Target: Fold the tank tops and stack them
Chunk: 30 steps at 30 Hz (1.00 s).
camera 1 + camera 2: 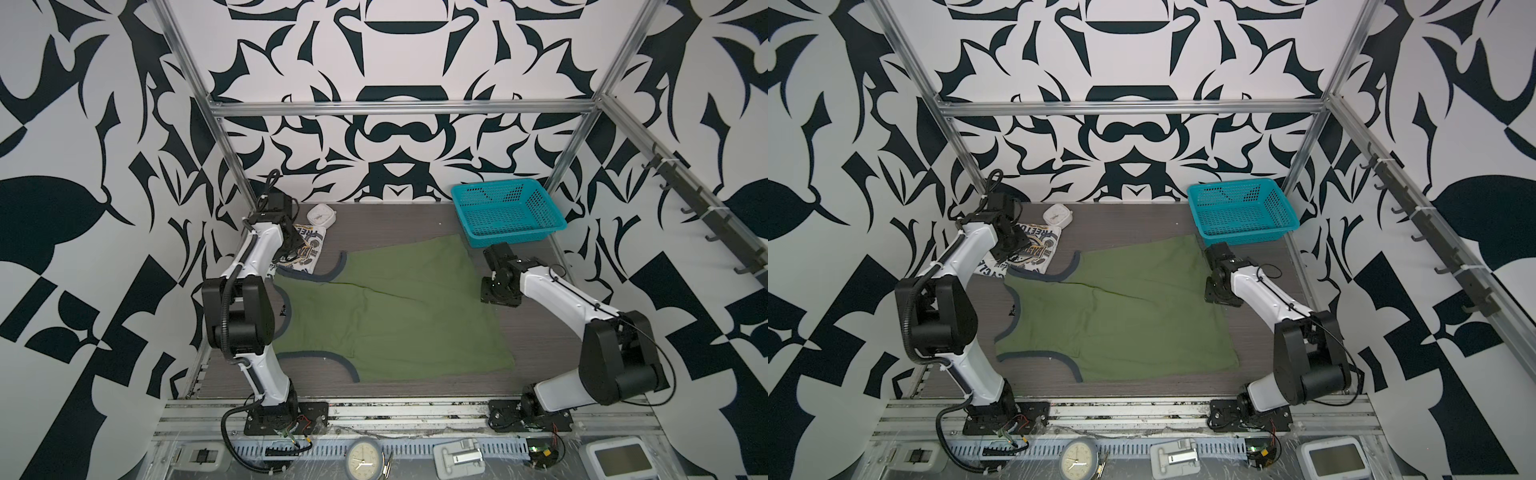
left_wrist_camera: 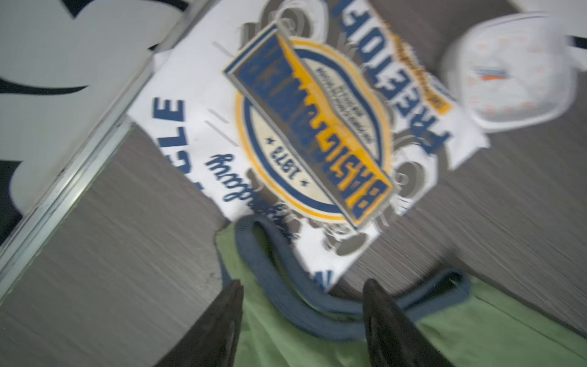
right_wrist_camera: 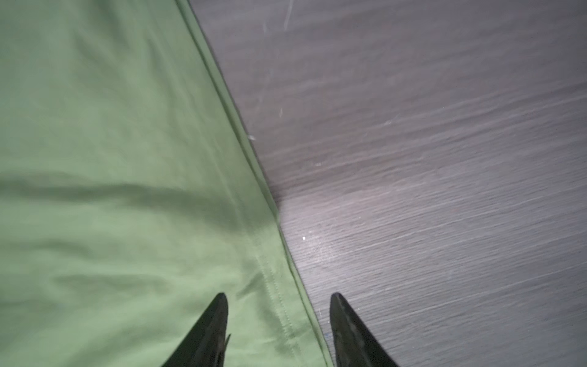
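The green top (image 1: 395, 307) lies flat mid-table. The left gripper (image 2: 301, 286) hangs with fingers apart over its strap, the right gripper (image 3: 279, 297) the same over its hem. The strap seems to overlap the folded white top (image 1: 309, 245), so a pinch there could drag both.

left pincer (image 2: 303, 282): jaws apart | right pincer (image 3: 279, 295): jaws apart, empty

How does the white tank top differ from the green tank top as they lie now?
The white tank top is folded small at the far left; the green tank top lies spread open across the middle. The white one shows a blue-yellow emblem; the green one shows none. Both rest on the table.
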Each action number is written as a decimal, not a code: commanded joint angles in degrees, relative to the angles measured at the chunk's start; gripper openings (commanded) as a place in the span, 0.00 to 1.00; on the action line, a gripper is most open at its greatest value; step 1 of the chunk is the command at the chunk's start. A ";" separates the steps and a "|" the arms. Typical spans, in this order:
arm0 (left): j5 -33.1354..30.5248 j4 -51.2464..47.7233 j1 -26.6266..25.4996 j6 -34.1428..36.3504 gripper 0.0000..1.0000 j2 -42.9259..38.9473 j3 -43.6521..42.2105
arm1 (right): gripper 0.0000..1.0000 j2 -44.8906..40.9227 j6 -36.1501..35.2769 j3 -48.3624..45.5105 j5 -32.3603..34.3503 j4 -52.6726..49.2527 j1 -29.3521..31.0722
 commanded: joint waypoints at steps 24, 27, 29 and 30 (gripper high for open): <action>13.14 -1.76 -10.53 2.73 0.27 29.39 20.77 | 0.53 -5.09 -0.34 -2.92 -2.64 0.76 0.24; 13.38 -1.83 -10.66 2.63 0.25 29.57 20.93 | 0.53 -4.92 -0.40 -2.61 -2.56 0.56 0.25; 12.95 -2.15 -10.84 2.49 0.29 29.20 20.67 | 0.53 -4.74 -0.36 -2.61 -2.46 0.56 0.24; 12.54 -2.28 -10.86 2.37 0.31 29.07 20.55 | 0.53 -4.61 -0.42 -2.57 -2.46 0.56 0.25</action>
